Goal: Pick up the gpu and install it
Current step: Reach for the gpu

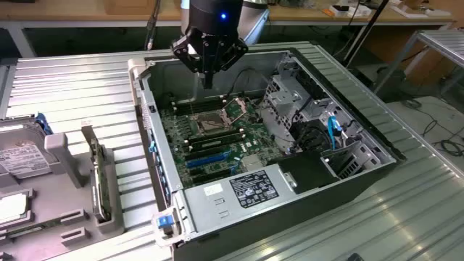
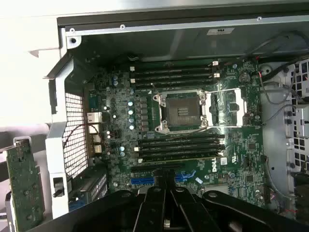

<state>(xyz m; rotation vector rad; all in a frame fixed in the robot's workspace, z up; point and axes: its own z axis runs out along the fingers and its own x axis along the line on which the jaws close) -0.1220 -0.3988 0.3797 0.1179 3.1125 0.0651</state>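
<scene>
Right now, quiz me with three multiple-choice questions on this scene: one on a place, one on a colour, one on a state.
1. Where is the gpu? A. lying on the floor; B. upright in the grey holder outside the case, at the exterior view's left; C. on a shelf.
2. What colour are the expansion slots inside the case? A. red; B. yellow; C. blue.
3. How is the hand? A. shut and empty above the open case; B. open around the gpu; C. shut on a screwdriver.
Answers: 1 B, the card stands in the holder; 2 C, they show blue; 3 A, it is closed on nothing.
</scene>
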